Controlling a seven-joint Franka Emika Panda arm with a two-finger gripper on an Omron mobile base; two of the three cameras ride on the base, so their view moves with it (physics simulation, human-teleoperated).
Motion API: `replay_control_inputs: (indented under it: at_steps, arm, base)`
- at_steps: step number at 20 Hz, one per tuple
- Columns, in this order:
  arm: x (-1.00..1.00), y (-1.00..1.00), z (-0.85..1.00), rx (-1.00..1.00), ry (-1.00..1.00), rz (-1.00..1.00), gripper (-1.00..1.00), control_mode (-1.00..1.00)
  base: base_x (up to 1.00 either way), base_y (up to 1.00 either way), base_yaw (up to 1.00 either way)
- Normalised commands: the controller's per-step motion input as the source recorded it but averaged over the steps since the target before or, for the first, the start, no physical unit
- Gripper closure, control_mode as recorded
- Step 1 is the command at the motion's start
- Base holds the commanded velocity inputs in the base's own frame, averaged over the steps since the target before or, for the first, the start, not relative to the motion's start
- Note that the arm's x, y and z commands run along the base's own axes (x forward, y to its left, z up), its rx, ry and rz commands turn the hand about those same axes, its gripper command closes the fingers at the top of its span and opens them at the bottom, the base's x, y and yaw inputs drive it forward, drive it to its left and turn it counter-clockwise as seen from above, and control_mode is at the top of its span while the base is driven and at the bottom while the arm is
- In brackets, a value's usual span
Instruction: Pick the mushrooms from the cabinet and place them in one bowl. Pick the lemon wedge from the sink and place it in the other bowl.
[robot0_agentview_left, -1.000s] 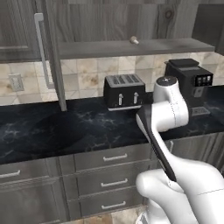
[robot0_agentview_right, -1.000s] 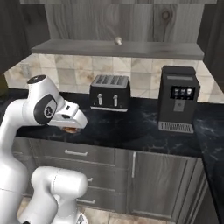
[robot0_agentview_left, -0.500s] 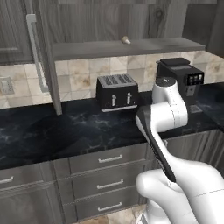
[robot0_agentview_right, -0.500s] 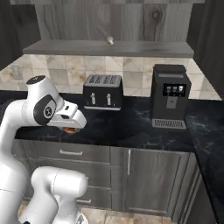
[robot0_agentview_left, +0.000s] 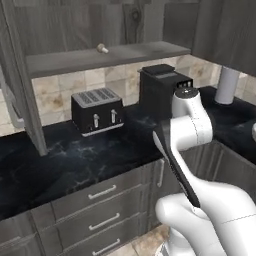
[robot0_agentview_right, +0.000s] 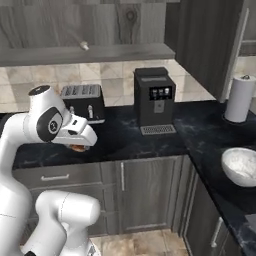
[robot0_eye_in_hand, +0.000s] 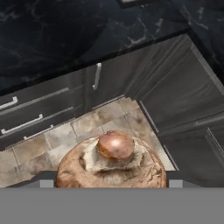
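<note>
since the earlier frames our whole view has swung right as the base drives along the counter (robot0_agentview_left: 75, 160): the toaster (robot0_agentview_left: 96, 111) and coffee machine (robot0_agentview_right: 153, 100) slid left, and a paper towel roll (robot0_agentview_right: 239, 98) plus one bowl (robot0_agentview_right: 241, 165) came into sight around the corner. the arm hasn't changed pose, it's just riding along.

our hand (robot0_eye_in_hand: 111, 186) is clamped on a mushroom (robot0_eye_in_hand: 111, 162), fingers spread wide around it, and in the hand view it hangs out over the floor in front of the drawers. we figure it's tucked in close so nothing swings while we roll.

the second mushroom (robot0_agentview_left: 102, 48) sits on the open cabinet (robot0_agentview_left: 105, 56) shelf above the toaster, waiting its turn. the bowl looks like our drop-off, so we'd guess we're mid-carry, with a return trip to follow.
</note>
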Motion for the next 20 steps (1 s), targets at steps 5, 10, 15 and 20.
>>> replay_control_inputs:
  at_steps: [5, 10, 15, 20]
  arm:
    - [0.00, 0.00, 0.00, 0.00, 0.00, 0.00, 1.00, 1.00]
    - [0.00, 0.00, 0.00, 0.00, 0.00, 0.00, 1.00, 1.00]
    - [0.00, 0.00, 0.00, 0.00, 0.00, 0.00, 1.00, 1.00]
    - [0.00, 0.00, 0.00, 0.00, 0.00, 0.00, 1.00, 1.00]
  base:
    - [-0.09, 0.00, -0.44]
    - [-0.09, 0.00, -0.44]
    - [-0.09, 0.00, -0.44]
    - [-0.05, 0.00, -0.43]
